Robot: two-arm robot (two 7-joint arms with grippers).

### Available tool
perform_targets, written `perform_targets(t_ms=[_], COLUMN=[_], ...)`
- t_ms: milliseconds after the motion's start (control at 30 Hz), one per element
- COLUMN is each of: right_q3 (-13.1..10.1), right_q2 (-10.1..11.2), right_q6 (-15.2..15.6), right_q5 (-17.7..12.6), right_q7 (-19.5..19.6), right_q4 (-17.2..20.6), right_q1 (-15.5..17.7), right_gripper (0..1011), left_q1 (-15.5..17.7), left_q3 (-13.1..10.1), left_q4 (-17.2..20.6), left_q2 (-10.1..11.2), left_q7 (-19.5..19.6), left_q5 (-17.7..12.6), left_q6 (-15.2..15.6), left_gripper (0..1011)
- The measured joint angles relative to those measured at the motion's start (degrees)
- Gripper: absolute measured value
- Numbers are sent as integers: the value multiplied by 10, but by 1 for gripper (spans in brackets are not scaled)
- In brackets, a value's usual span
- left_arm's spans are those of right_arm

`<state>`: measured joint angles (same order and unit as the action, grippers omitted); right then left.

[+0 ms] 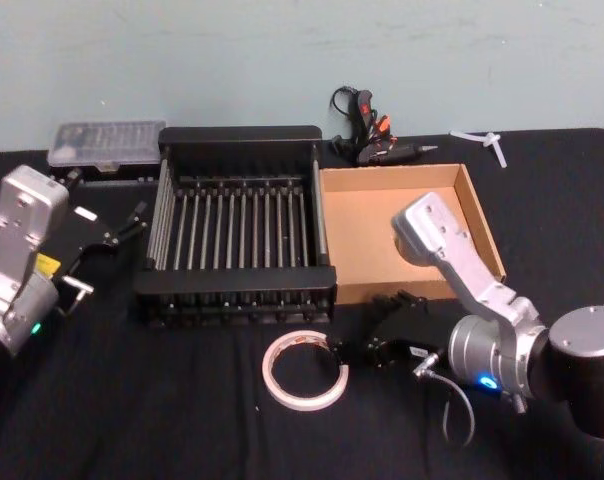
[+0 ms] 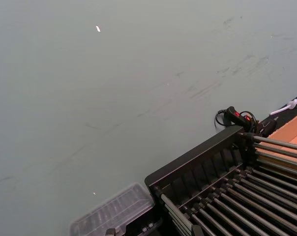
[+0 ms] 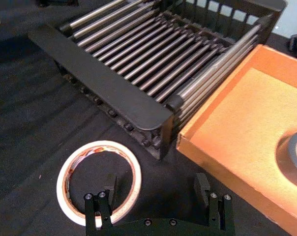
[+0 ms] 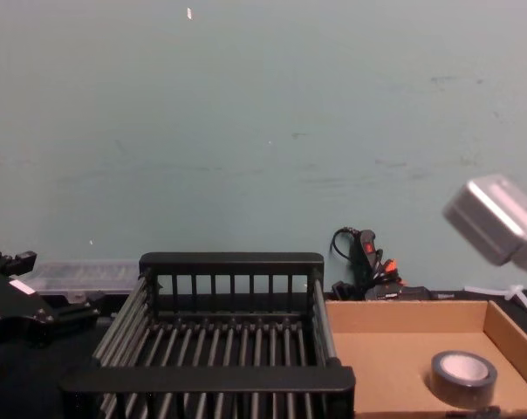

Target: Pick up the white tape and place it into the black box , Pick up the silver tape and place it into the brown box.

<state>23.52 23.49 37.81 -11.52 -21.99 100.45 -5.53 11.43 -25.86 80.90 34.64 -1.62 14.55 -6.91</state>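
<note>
The right gripper hung low with its jaws spread wide, just in front of the black box's near rim, one finger over the white tape's ring. That roll lay flat on the black tablecloth beside the box's front corner. The silver tape sat inside the brown box, right of the black box. The left gripper, parked left of the black box, is open.

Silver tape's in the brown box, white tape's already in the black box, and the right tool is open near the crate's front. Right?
Not quite: the white tape lies on the table in front of the black box, as the head view shows. The silver tape is in the brown box, right tool open.
</note>
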Motion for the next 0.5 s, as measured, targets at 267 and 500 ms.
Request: perform_targets(t_ms=[267, 500], right_q3=[15, 23], right_q2=[-7, -12], right_q6=[8, 14], right_q5=[12, 18], right_q7=[1, -3], right_q4=[-7, -11], right_q1=[-4, -5], right_gripper=[1002, 1002], left_q1=[0, 0], left_q3=[0, 0], left_q4=[0, 0], left_q2=[0, 0], left_q7=[0, 0], left_q5=[0, 0], left_q6=[0, 0], left_gripper=[1001, 1001])
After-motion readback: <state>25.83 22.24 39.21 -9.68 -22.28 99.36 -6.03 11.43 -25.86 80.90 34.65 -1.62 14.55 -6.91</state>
